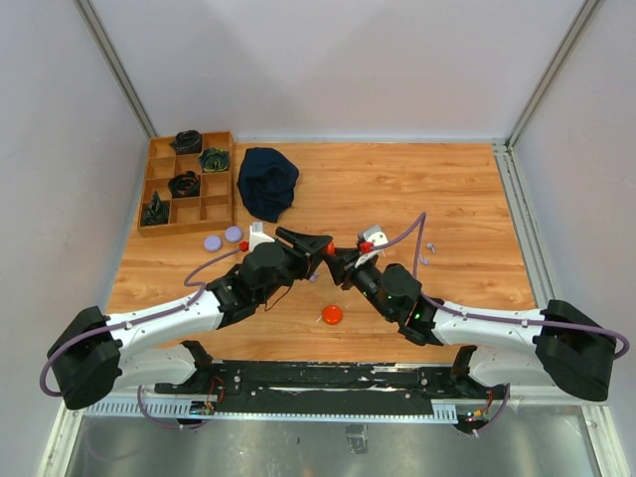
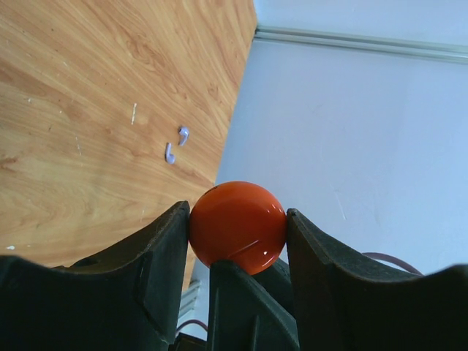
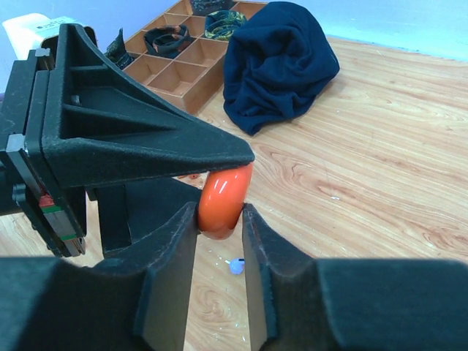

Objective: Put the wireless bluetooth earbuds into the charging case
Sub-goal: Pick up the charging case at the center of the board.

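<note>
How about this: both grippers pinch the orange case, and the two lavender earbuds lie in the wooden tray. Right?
No: the lavender earbuds lie on the table, far from the wooden tray, as the top external view shows. Left gripper and right gripper do pinch the orange case.

This is looking like a robotics lab cell. White panels (image 1: 348, 60) on metal framing (image 1: 114, 65) are enclosing a wood-grain worktop (image 1: 447, 189) carrying two bolted robot arms (image 1: 169, 318).

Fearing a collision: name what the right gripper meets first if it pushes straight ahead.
Likely the left gripper, right behind the glossy orange round plastic case that both sets of jaws pinch.
</note>
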Available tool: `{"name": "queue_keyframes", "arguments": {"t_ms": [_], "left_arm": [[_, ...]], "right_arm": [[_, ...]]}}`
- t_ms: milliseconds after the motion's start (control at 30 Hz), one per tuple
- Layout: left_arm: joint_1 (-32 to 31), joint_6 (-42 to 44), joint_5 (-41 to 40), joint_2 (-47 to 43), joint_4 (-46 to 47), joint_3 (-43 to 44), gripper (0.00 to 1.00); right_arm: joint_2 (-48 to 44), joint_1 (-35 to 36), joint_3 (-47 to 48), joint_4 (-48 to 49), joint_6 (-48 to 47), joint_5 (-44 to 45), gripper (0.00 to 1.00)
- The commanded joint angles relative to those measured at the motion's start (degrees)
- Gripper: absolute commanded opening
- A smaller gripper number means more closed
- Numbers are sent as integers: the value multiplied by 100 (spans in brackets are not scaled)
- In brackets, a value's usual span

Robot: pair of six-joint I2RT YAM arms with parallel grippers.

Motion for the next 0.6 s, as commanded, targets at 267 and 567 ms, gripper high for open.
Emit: {"name": "queue_keyframes", "arguments": {"t_ms": [267,567], "left_arm": [[-88,-36,-112,-30,310,-73,71],[-88,1804,-399,-619,390,-98,82]], "right_arm": [[-180,27,138,-19,-311,267,11],[-1299,-236,387,-1955,-686,-502,11]]}}
